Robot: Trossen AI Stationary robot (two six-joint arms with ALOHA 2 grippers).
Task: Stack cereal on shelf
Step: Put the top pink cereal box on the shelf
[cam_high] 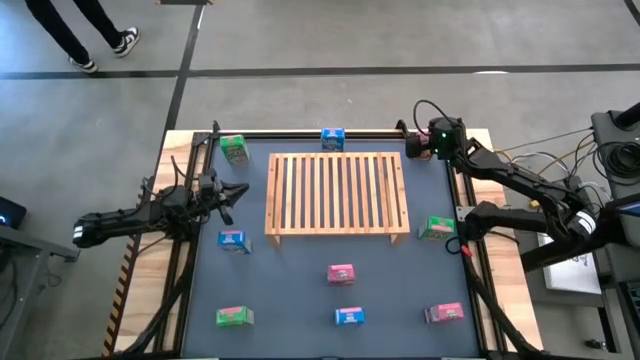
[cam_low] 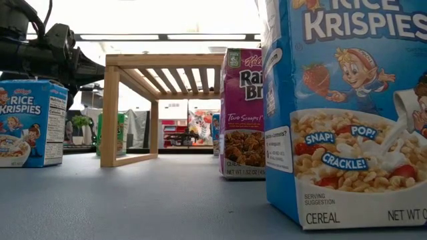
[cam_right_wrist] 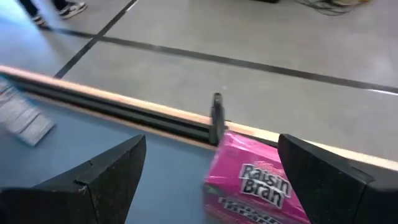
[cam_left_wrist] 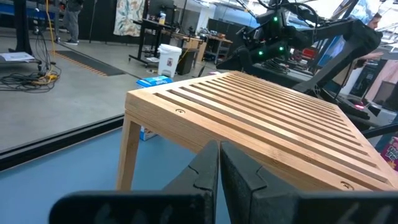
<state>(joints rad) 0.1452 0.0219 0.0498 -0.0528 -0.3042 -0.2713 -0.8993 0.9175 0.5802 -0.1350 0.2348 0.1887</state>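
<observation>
Cereal boxes stand on the bench around the rack, nine in all, each upright.

Near edge, three in a row: a green box [cam_high: 235, 316] towards the left corner, a blue box [cam_high: 349, 316] at the middle, and a pink box [cam_high: 445, 313] towards the right corner.

One step in, a second pink box [cam_high: 341, 273] stands alone between that row and the rack.

Level with the rack's near legs: a second blue box [cam_high: 232, 240] just off its near left corner, and a second green box [cam_high: 437, 228] just off its near right corner, close to the bench's right edge.

Centre of bench: the wooden slatted rack [cam_high: 337, 193] stands on its legs, long side parallel to the near edge.

Left of the rack: the left claw [cam_left_wrist: 219, 180] is closed, fingers pressed together and gripping nothing. It points at the rack's left end, near it but apart.

Far edge: a third green box [cam_high: 233, 149] beyond the rack's far left corner, and a third blue box [cam_high: 333, 138] at the middle of the far edge.

Far right corner: a third pink box [cam_right_wrist: 255, 186] stands by the edge rail. The right claw [cam_right_wrist: 208, 143] is open wide, one finger to each side of this box and neither seen touching it.

Beyond the bench, a person's legs [cam_high: 85, 35] show on the floor.
</observation>
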